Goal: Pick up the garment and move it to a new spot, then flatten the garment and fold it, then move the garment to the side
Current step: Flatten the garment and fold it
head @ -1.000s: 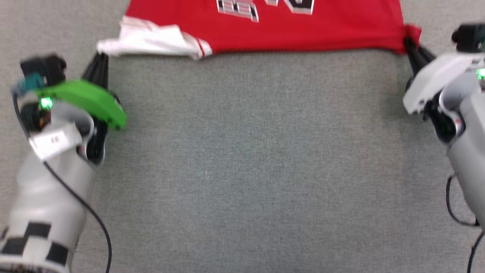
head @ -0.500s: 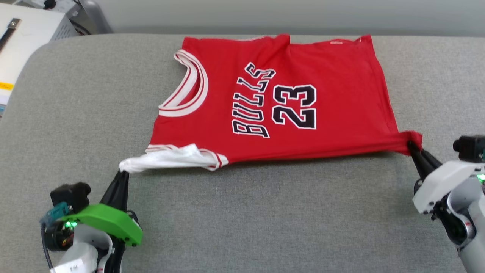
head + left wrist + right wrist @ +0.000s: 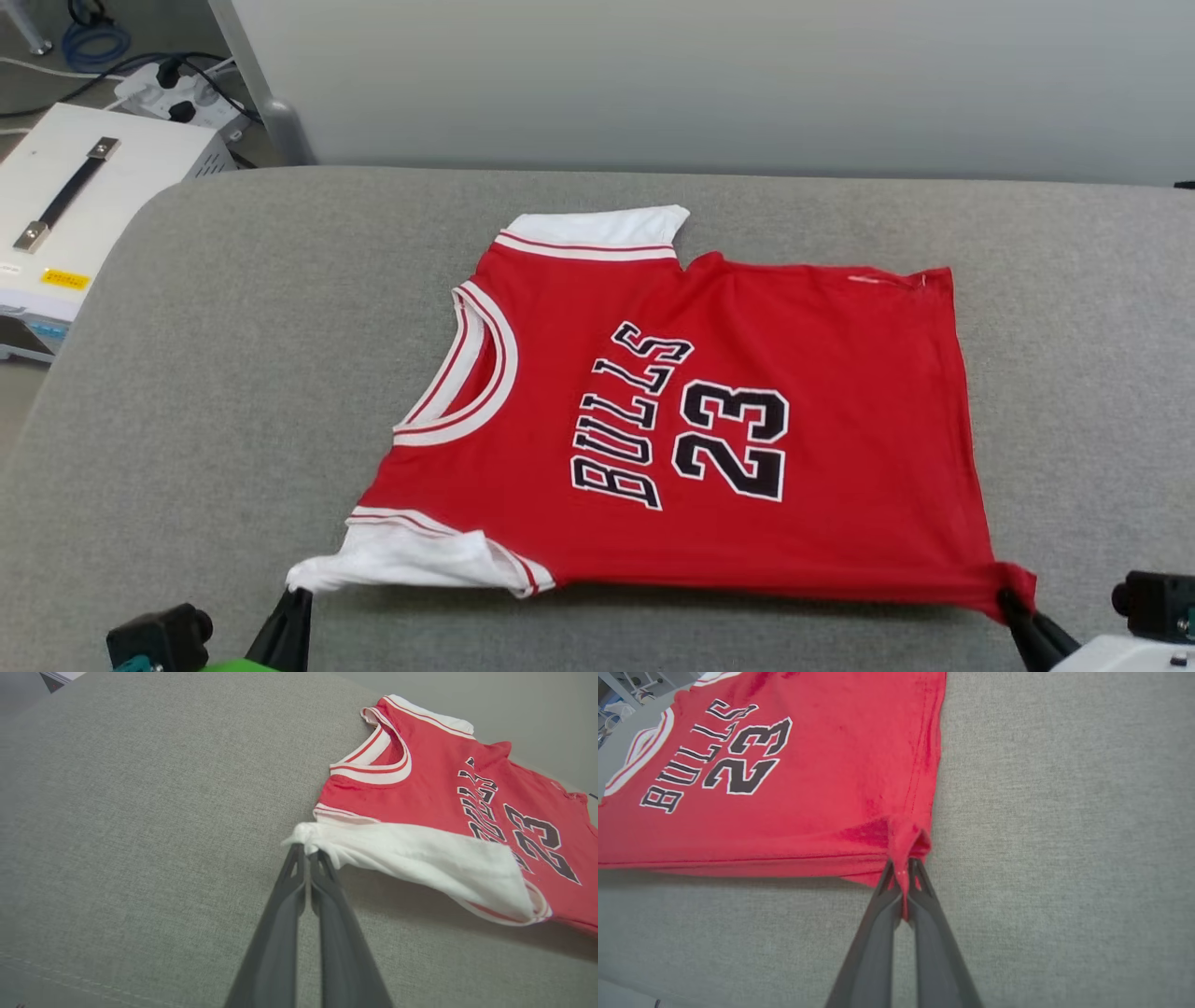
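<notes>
The garment point(image 3: 709, 439) is laid face-up on the grey padded surface point(image 3: 215, 373), approx. centre-right, w/ the collar point(image 3: 499, 383) turned to the left and the hem to the right. "BULLS" and "23" are read sideways on the red front, in black w/ white outline. The far white sleeve point(image 3: 593, 229) is spread flat toward the far edge. The near white sleeve point(image 3: 411, 560) is bunched and drawn out to a point at the near left.

That point is pinched by the left gripper point(image 3: 307, 851), whose fingers are pressed fully together on the sleeve tip. In the left wrist view the sleeve is seen lifted slightly off the surface, w/ shadow beneath. The near right hem corner point(image 3: 908, 835) is gathered into a small fold and clamped by the right gripper point(image 3: 902, 865), fingers likewise closed tight, w/ a strip of red cloth seen between them.

The shirt's near edge is stretched approx. straight between both grippers, along the near side of the surface. The rest is seen lying mostly flat, w/ slight wrinkles by the right hem.

Off the far left corner, a white box point(image 3: 140, 177) w/ a dark strap handle and a power strip point(image 3: 177, 89) w/ plugs are seen. A pale wall point(image 3: 700, 84) is seen behind.
</notes>
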Robot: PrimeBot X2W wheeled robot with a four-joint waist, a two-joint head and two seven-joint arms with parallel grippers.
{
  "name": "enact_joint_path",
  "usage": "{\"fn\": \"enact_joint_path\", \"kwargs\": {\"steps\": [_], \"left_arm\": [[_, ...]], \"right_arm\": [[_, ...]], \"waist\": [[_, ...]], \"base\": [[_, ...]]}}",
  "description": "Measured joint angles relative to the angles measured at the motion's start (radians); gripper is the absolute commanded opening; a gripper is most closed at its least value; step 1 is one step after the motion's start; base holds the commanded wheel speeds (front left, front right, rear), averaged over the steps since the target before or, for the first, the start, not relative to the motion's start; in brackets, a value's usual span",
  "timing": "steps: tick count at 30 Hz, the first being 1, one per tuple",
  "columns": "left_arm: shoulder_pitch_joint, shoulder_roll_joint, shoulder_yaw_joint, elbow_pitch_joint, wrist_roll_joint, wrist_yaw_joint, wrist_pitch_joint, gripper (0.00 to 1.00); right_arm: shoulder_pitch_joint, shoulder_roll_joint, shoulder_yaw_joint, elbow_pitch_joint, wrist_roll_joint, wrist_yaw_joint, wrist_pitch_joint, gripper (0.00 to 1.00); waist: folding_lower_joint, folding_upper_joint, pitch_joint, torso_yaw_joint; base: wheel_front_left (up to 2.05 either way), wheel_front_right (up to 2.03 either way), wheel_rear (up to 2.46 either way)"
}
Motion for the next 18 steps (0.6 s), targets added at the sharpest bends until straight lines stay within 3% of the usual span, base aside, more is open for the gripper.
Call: {"fn": "enact_joint_path", "kwargs": {"steps": [9,13,18], "left_arm": [[0.081,0.039,0.022,-0.133,-0.020,0.061,0.061,0.00],[0.036,0.050,0.010,-0.136,-0.007,0.056,0.074,0.00],[-0.134,0.044,-0.030,-0.081,0.010,0.001,0.087,0.00]], "right_arm": [[0.108,0.095,-0.047,-0.143,-0.063,0.000,0.102,0.00],[0.070,0.091,-0.028,-0.147,-0.080,-0.001,0.108,0.00],[-0.036,0.053,-0.010,-0.128,-0.094,-0.001,0.118,0.00]], "waist": [[0.0000,0.0000,-0.031,-0.007],[0.0000,0.0000,-0.014,-0.013],[0.0000,0.0000,0.028,-0.014]], "base": [[0.00,0.00,0.00],[0.00,0.00,0.00],[0.00,0.00,0.00]]}}
